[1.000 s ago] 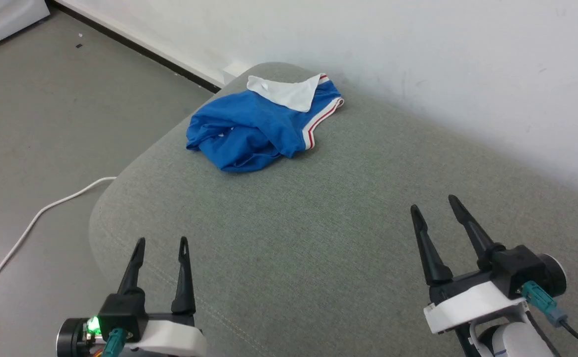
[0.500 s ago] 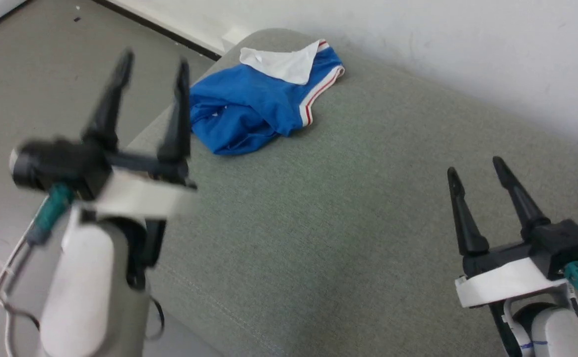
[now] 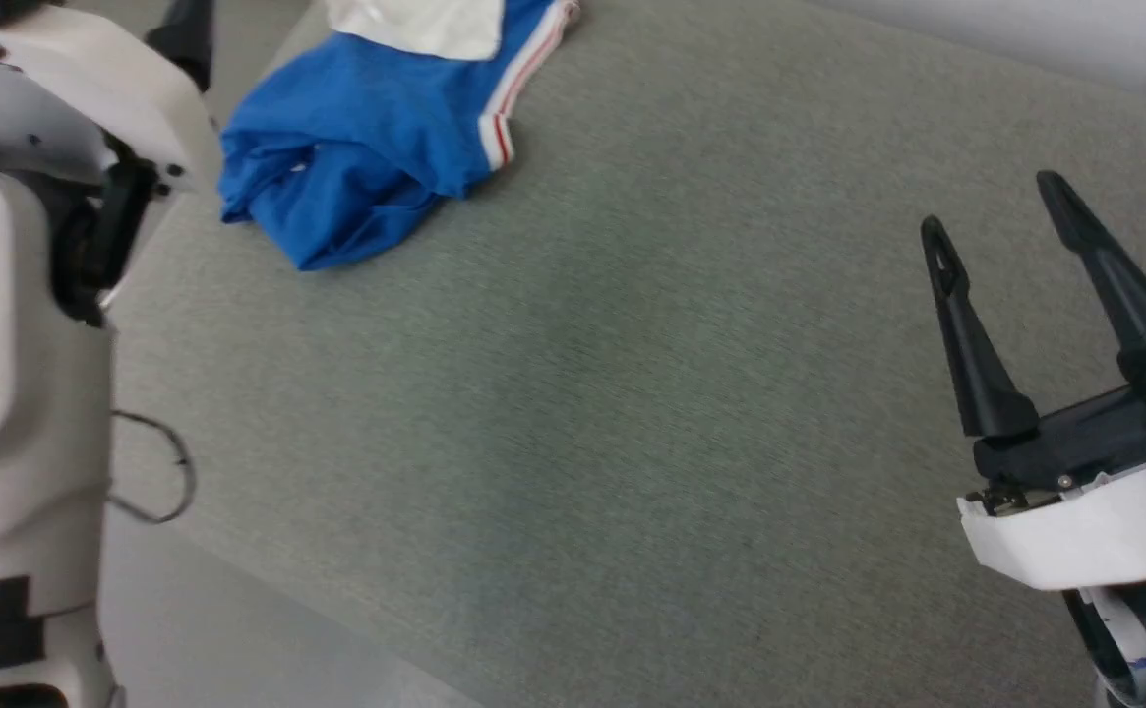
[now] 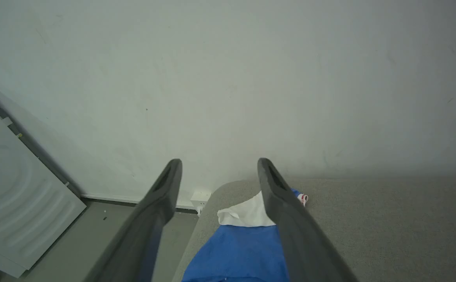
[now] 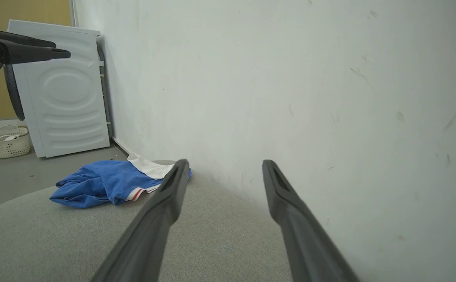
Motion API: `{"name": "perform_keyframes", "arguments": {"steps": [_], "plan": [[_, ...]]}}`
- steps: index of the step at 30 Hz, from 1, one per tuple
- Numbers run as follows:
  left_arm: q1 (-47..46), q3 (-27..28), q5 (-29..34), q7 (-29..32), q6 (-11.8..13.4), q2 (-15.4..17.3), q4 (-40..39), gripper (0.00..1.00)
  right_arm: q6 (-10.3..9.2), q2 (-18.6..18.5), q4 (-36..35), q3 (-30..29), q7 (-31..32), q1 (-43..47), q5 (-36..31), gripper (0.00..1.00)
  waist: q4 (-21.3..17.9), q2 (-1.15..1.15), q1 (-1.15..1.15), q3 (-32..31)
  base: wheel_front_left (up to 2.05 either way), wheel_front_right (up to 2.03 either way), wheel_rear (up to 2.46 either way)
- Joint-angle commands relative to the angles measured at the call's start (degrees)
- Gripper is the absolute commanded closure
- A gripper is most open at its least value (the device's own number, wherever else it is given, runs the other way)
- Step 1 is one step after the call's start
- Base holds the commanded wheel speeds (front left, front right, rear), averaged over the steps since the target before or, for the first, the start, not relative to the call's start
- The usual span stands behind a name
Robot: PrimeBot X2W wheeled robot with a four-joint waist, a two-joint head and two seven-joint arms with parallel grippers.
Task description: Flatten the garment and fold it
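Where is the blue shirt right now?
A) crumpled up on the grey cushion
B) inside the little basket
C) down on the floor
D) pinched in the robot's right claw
A: the garment lies bunched on the grey cushion, while the right gripper and the left gripper are both open and hold nothing.

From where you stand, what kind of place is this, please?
Probably a home laundry corner: a white appliance, likely a washing machine, stands by the wall, a pale basket sits beside it, and the crumpled blue garment lies on a grey fabric surface.
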Motion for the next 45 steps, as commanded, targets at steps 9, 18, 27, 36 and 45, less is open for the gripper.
{"name": "perform_keyframes", "arguments": {"steps": [9, 18, 27, 36, 45], "plan": [[-2.6, 0.8, -2.4, 6.4, -0.5, 4.0, 6.9, 0.0, -0.11, -2.9, -9.3, -0.9, 5.0, -4.2, 1.0, 0.0, -11.6, 0.0, -0.02, 13.9, 0.0, 0.0, 0.0], [-1.7, -1.1, -2.1, 12.4, 1.7, 3.8, 13.2, 0.0, -0.11, -5.1, -12.9, -3.0, 7.7, -4.5, 2.7, 0.0, -12.8, 0.0, -0.02, 19.2, 0.0, 0.0, 0.0], [0.8, -1.1, 0.3, 13.4, 7.6, 4.7, 19.4, 0.14, -0.11, -6.0, -13.6, -3.3, 8.5, -4.3, 3.4, 0.0, -14.1, 0.0, -0.02, 19.2, 0.0, 0.0, 0.0], [-1.3, -1.6, 0.0, 10.8, 6.2, 6.0, 20.3, 1.0, -0.11, -5.0, -12.4, -2.9, 7.6, -4.5, 4.0, 0.0, -14.1, 0.0, -0.02, 16.4, 0.0, 0.0, 0.0], [-5.3, -2.6, 1.7, 7.7, 4.2, 10.2, 16.1, 1.0, -0.11, 0.2, -5.7, -2.0, 1.6, -3.5, 4.9, 0.0, -15.6, 0.0, -0.02, 5.8, 0.0, 0.0, 0.0]]}}
